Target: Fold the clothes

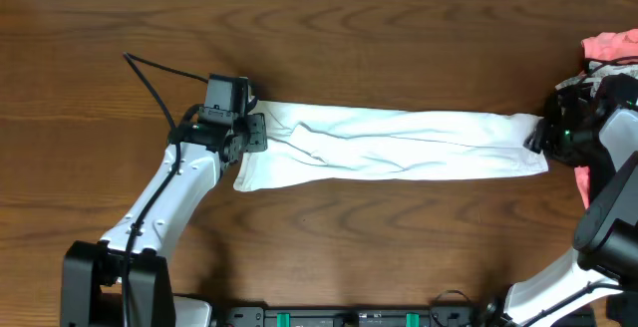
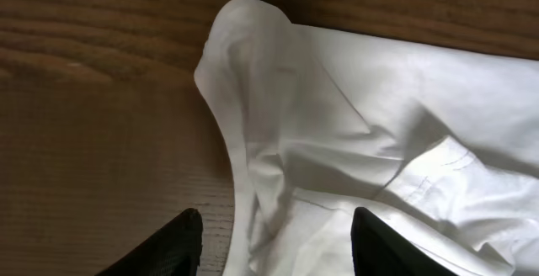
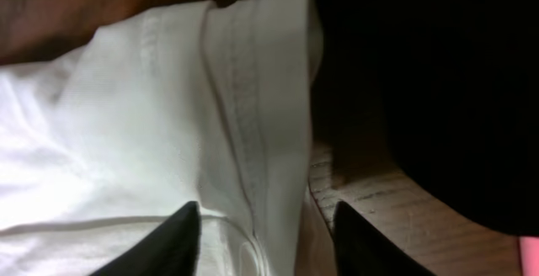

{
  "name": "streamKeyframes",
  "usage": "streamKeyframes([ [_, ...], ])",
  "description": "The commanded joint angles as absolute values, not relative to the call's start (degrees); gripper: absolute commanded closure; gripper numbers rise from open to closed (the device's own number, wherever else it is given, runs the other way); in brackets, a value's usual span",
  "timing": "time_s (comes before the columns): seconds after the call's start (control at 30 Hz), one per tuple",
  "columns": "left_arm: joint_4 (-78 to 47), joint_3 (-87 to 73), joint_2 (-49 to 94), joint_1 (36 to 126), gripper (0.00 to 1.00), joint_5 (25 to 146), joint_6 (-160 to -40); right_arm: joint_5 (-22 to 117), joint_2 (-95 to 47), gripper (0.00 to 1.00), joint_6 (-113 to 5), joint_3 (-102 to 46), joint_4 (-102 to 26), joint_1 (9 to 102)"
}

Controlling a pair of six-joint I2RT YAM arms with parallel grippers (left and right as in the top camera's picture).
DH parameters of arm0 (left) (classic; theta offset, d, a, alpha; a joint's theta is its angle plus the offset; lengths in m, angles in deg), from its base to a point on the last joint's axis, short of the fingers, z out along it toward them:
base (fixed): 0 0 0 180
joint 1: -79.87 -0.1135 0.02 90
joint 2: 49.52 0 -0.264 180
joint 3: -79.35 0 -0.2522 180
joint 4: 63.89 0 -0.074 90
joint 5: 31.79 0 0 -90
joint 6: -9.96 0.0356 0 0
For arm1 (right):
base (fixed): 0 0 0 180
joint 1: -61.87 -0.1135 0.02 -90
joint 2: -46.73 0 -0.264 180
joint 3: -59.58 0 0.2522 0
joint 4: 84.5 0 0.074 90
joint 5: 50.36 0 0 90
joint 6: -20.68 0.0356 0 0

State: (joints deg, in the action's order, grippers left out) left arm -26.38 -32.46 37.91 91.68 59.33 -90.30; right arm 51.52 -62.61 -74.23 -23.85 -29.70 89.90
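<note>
The plain white short-sleeved T-shirt of thin soft cloth [image 1: 399,143] lies across the middle of the dark brown wooden bench [image 1: 349,38], already gathered into 1 long narrow band that runs from left to right. A crumpled pink cloth [image 1: 610,46] sits apart at the far right edge. The jaws of the left gripper [image 2: 274,242] stand about half open astride the band's rumpled left end, clamping nothing. The jaws of the right gripper [image 3: 265,234] are likewise parted over the stitched hem at the right end, with no cloth pinched. The shirt looks very light and limp. It should sag and crease wherever it is unsupported, and the stacked layers may slide over one another if only the top 1 is caught. The best holds are probably the 2 short ends, with every layer pinched together near the hem seam on the right. Lifting both ends evenly should keep the band from twisting.
</note>
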Motion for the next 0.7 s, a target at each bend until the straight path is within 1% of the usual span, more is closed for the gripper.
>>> streamKeyframes([
  [0.0,-26.0,-32.4,37.7,91.4,0.43,59.3,-89.5,51.5,-63.1,0.41,-74.3,-23.8,-30.7,89.9],
  [0.03,-26.0,-32.4,37.7,91.4,0.43,59.3,-89.5,51.5,-63.1,0.37,-74.3,-23.2,-31.6,89.9],
  [0.07,-26.0,-32.4,37.7,91.4,0.43,59.3,-89.5,51.5,-63.1,0.31,-74.0,-22.5,-32.5,90.0],
  [0.13,-25.9,-32.4,37.7,91.4,0.43,59.3,-89.5,52.4,-63.1,0.27,-73.9,-20.7,-34.4,90.0],
  [0.3,-26.0,-32.4,37.7,91.4,0.43,59.3,-89.5,57.7,-63.1,0.27,-73.9,-16.4,-39.5,89.9],
  [0.37,-26.0,-32.4,37.7,91.4,0.42,59.3,-89.5,59.5,-63.1,0.30,-74.0,-15.4,-40.7,89.9],
  [0.4,-26.0,-32.4,37.7,91.4,0.42,59.3,-89.5,60.6,-63.1,0.34,-74.1,-15.0,-41.1,89.9],
  [0.5,-26.0,-32.4,37.7,91.4,0.42,59.3,-89.5,64.5,-63.1,0.51,-75.0,-14.9,-41.1,89.9],
  [0.57,-26.0,-32.4,37.7,91.4,0.42,59.3,-89.5,67.4,-63.1,0.59,-76.5,-14.9,-40.7,89.9],
  [0.6,-26.0,-32.4,37.7,91.4,0.42,59.3,-89.5,68.4,-63.1,0.65,-76.9,-14.9,-40.7,89.9],
  [0.63,-26.0,-32.4,37.7,91.4,0.42,59.3,-89.5,68.9,-63.1,0.75,-76.9,-14.9,-40.6,89.9],
  [0.67,-26.0,-32.4,37.7,91.4,0.42,59.3,-89.5,69.3,-63.1,0.95,-76.9,-14.9,-40.7,89.9],
])
